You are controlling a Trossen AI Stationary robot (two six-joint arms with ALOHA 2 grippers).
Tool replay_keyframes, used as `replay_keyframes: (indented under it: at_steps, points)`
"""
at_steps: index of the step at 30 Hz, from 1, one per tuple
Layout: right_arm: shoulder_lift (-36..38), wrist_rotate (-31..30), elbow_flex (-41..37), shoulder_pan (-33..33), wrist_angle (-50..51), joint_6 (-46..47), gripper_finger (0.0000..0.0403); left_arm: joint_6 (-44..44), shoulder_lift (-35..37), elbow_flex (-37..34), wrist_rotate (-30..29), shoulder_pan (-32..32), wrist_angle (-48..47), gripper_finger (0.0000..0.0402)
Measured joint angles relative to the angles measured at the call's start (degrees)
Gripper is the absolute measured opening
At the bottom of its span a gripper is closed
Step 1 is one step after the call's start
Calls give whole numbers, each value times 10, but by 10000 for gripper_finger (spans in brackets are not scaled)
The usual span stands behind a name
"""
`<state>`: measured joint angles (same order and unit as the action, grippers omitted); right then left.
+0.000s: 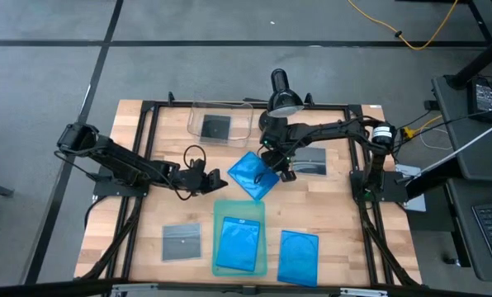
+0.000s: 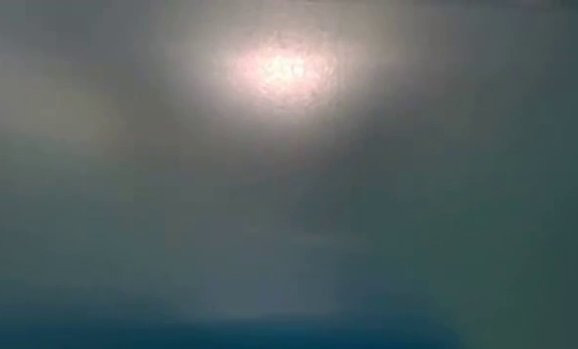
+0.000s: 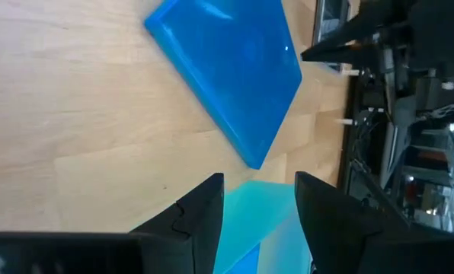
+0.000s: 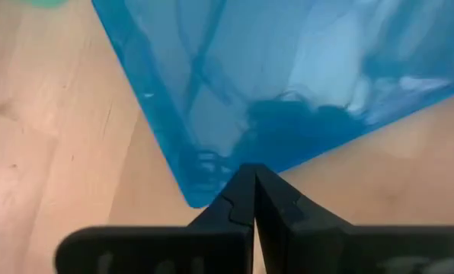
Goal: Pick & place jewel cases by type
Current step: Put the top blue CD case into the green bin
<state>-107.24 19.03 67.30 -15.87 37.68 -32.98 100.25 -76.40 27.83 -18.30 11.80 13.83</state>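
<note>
The right gripper point(image 4: 254, 199), fingers pressed together, is at the corner of a glossy translucent blue jewel case point(image 1: 253, 174) at mid-table; the left gripper point(image 1: 212, 176) stands parted just beside it.

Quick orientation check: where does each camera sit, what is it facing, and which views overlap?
High: overhead, straight down on table, both arms, left gripper, right gripper.
Low: table height; only a glare blur, nothing readable.
Left wrist: past its open fingers toward the tilted blue case.
Right wrist: past its closed fingers, at that case's corner.
Shared: high and both wrist views show that blue case.
</note>
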Motion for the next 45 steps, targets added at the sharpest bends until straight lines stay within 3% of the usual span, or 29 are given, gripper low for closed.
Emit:
replay_keyframes:
  at_steps: [3, 15, 24, 29, 45]
  points:
    - [3, -32, 9, -4, 4, -13, 5, 0, 0, 0, 0, -3, 0, 155]
    - [3, -35, -37, -28, 2, -27, 6, -5, 0, 0, -1, -11, 1, 155]
    - [4, -1, -57, -13, -26, -28, 7, 25, 0, 0, 24, -11, -39, 155]
    - [2, 62, -59, -2, -42, -28, 7, 29, 0, 0, 30, -11, -51, 155]
    - [2, 96, -59, 19, -115, -31, 5, 42, 0, 0, 25, -11, -64, 155]
